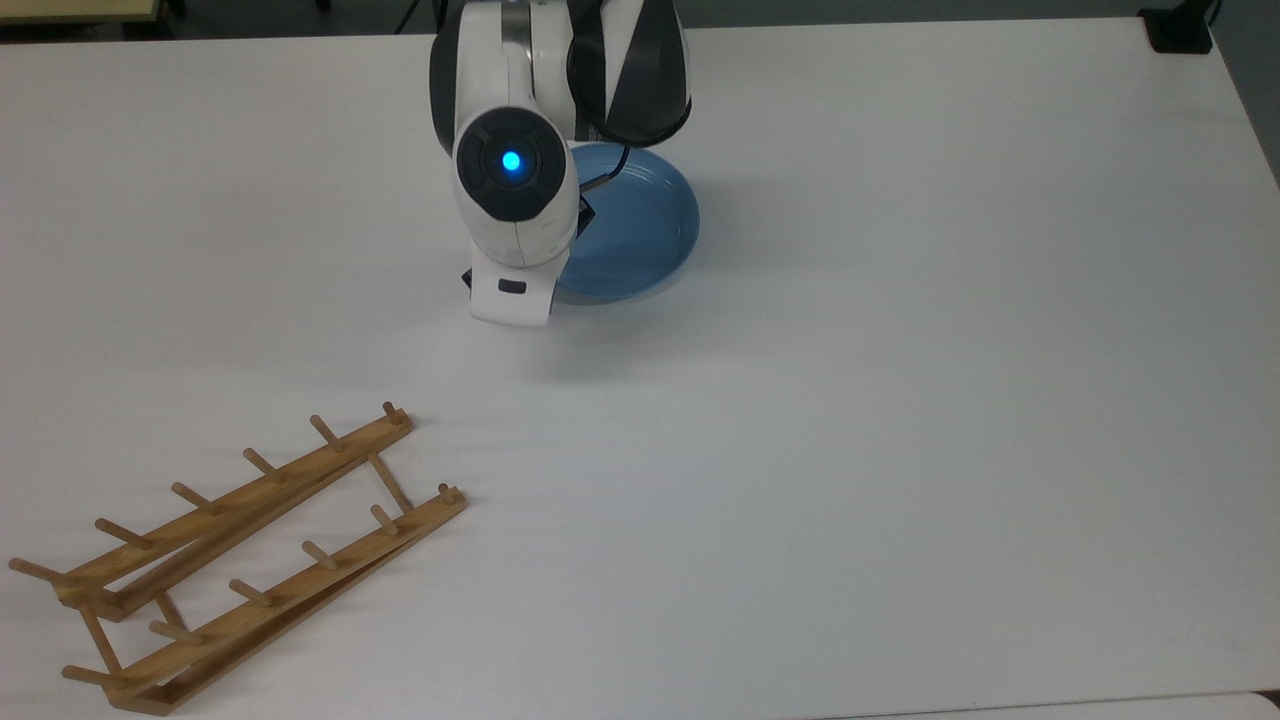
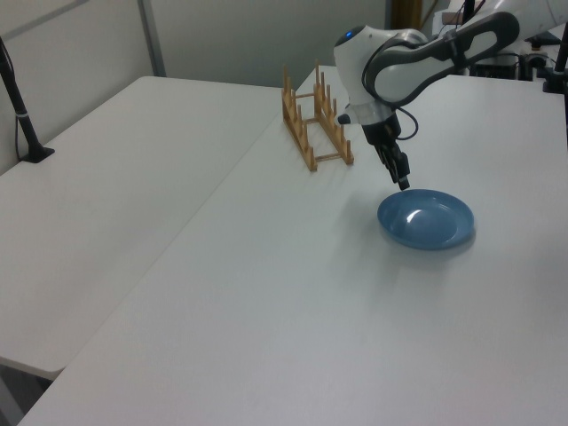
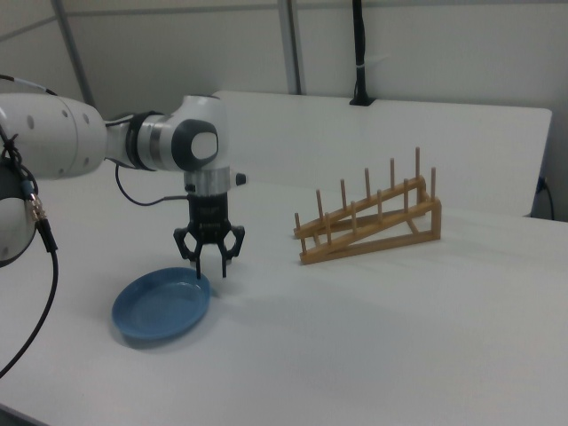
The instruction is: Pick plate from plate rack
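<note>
The light-blue plate [image 1: 640,235] [image 2: 426,219] [image 3: 160,306] lies flat on the white table, well away from the plate rack. My gripper [image 2: 402,182] [image 3: 210,272] hangs open just above the plate's rim on the side nearest the rack, holding nothing. In the right view its two black fingers are spread, with their tips a little above the table. The wooden plate rack [image 1: 250,555] [image 2: 317,129] [image 3: 368,222] stands with no plate in it. In the top view the rack is at the lower left and my arm covers the plate's left edge.
A black clamp mount [image 1: 1180,30] sits at the table's far corner in the top view. A black pole [image 2: 22,115] [image 3: 359,53] stands on the adjoining table. A cable [image 3: 44,266] hangs at the right view's left.
</note>
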Controlling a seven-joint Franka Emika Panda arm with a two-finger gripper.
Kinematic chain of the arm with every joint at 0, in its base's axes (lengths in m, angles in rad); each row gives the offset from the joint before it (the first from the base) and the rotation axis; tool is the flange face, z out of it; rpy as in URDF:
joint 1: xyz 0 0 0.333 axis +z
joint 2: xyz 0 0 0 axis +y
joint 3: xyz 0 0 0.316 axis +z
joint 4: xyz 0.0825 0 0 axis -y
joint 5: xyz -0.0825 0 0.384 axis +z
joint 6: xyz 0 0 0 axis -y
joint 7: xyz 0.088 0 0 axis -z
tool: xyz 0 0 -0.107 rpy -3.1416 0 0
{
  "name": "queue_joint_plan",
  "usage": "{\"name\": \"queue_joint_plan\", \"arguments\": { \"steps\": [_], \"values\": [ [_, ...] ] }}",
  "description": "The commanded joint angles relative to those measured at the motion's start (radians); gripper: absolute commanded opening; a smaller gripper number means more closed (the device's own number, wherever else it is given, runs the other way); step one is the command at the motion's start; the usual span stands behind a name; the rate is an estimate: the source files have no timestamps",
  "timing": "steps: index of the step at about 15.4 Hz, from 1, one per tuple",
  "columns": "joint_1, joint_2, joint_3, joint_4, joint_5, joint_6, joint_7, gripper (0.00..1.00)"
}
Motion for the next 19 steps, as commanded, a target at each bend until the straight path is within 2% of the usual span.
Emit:
{"name": "queue_joint_plan", "arguments": {
  "steps": [1, 6, 12, 14, 19],
  "values": [
    [0.018, -0.128, -0.02, -0.011, -0.014, -0.048, 0.067, 1.0],
    [0.014, -0.321, -0.023, -0.004, -0.008, -0.123, 0.357, 1.0],
    [0.035, -0.453, -0.024, -0.034, 0.0, -0.157, 0.726, 1.0],
    [0.023, -0.483, -0.023, -0.059, 0.0, -0.151, 0.738, 1.0],
    [-0.003, -0.487, -0.024, -0.053, 0.001, -0.16, 0.693, 1.0]
  ]
}}
